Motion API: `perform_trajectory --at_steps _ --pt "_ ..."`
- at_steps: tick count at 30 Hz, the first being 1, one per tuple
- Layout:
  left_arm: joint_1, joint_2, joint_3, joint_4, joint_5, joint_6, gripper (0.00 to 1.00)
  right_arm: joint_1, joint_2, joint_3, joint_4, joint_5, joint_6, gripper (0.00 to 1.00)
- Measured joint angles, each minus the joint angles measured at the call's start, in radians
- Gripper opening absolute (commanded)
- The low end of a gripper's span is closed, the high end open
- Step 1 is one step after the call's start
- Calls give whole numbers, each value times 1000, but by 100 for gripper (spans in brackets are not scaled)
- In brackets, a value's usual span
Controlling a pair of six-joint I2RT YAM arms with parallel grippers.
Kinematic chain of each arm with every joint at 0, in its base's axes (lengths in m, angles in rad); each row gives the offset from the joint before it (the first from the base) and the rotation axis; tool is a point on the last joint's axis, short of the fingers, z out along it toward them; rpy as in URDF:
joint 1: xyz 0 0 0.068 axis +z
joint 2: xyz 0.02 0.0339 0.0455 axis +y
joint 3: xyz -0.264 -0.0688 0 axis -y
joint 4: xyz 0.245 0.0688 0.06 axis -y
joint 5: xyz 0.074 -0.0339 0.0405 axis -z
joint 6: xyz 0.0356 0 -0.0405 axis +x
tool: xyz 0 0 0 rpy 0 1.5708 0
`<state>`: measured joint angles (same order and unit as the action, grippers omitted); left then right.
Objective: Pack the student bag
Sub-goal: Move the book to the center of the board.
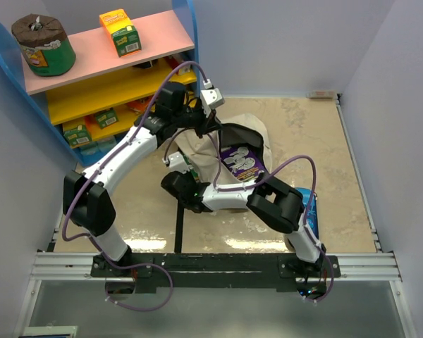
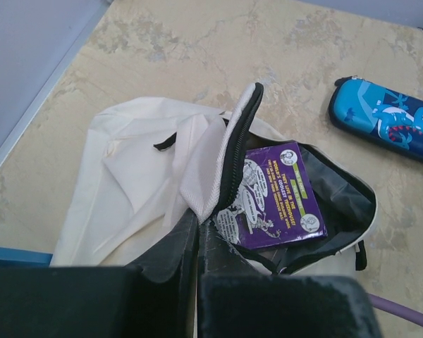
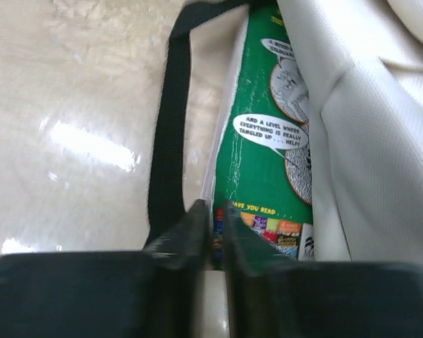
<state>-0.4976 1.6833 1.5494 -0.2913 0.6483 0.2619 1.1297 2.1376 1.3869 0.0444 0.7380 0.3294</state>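
The student bag (image 2: pixel 137 165), cream fabric with black zipper trim, lies on the table with its mouth held up. My left gripper (image 2: pixel 199 220) is shut on the edge of the bag's flap (image 2: pixel 229 151). A purple book (image 2: pixel 278 197) lies inside on the dark lining. In the top view the left gripper (image 1: pixel 213 128) hangs over the bag (image 1: pixel 257 127). My right gripper (image 3: pixel 217 211) is shut on the near edge of a green book (image 3: pixel 264 158), which lies partly under the cream fabric (image 3: pixel 370 141). From above, this right gripper (image 1: pixel 190 184) sits at the bag's near left side.
A black strap (image 3: pixel 168 134) runs along the table left of the green book. A blue pencil case (image 2: pixel 388 120) lies to the right of the bag. At the back left stands a shelf (image 1: pixel 127 49) with a roll pack (image 1: pixel 44 46) and an orange-green box (image 1: pixel 120 32).
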Motion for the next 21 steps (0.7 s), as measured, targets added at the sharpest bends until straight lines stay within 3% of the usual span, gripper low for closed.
perform_trajectory --at_steps 14,21 --pt "0 -21 -60 51 3 0 0 40 -200 -254 22 -59 84 0" --pt "1 -24 -85 50 -3 -1 0 240 -393 -402 -157 -82 256 0"
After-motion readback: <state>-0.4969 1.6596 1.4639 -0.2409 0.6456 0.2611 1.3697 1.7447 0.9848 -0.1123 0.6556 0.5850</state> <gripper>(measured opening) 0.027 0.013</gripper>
